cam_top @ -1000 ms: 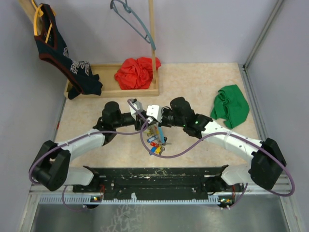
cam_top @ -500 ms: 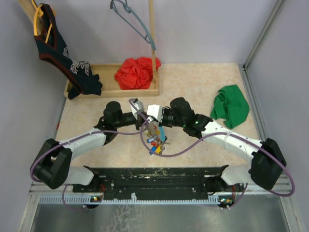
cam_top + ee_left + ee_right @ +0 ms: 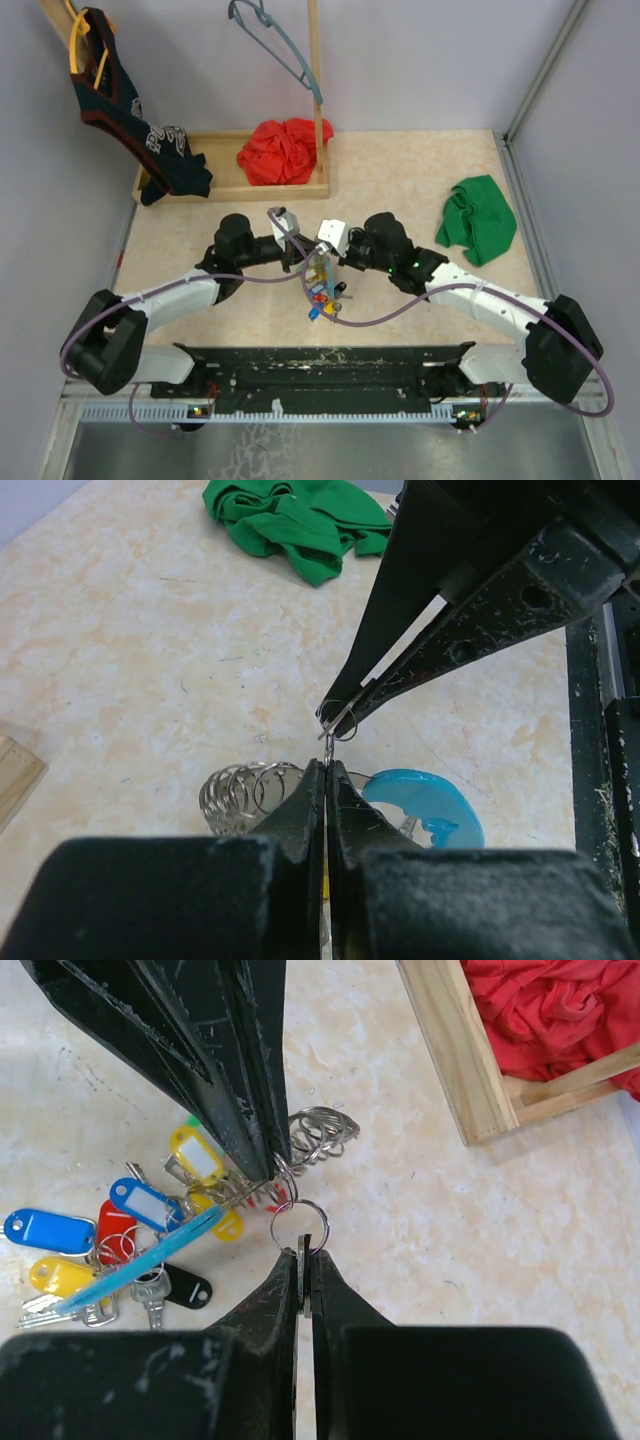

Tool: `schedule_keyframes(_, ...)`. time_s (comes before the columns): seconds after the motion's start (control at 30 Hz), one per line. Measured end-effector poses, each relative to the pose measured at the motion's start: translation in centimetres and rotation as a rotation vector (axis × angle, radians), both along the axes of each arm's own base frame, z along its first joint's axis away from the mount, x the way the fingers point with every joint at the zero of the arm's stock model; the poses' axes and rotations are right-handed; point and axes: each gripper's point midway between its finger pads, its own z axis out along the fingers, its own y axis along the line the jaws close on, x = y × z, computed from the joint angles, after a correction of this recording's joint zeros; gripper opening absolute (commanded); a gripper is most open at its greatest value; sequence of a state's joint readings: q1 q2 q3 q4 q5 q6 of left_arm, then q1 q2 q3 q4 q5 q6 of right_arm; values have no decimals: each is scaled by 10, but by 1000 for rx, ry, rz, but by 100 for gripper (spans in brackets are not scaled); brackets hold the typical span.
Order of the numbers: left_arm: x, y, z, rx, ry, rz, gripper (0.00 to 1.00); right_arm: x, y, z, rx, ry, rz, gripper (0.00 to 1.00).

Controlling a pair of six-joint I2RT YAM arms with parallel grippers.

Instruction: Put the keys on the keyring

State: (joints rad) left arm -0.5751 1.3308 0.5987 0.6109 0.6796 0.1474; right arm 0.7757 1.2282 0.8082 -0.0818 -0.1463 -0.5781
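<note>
Both arms reach inward, wrists pitched down, fingertips almost nose to nose. right gripper [image 3: 302,1256] pinches a small silver split ring [image 3: 273,1228]. left gripper [image 3: 325,770] is clenched just opposite; it holds the ring's thin wire too. Colour-tagged silver keys [image 3: 150,1205] and the keyring hoop with light-blue section [image 3: 140,1258] sit below the tips.

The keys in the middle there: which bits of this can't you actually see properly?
Top view: the keys are too small to count.
Left wrist view: the left gripper hides most of the pile.
Right wrist view: only the light-blue part and some silver coil of the keyring show; keys cover the rest. Whether the small ring in the right gripper carries a key is unclear.
</note>
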Motion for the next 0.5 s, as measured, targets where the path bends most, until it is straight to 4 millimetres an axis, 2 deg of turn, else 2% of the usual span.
schedule_keyframes(0.3, -8, 3, 0, -73, 17, 13, 0, -6, 10, -15, 48, 36, 45, 0)
schedule_keyframes(0.5, -11, 3, 3, -154, 30, 17, 0, -12, 19, -32, 30, 99, 93, 0)
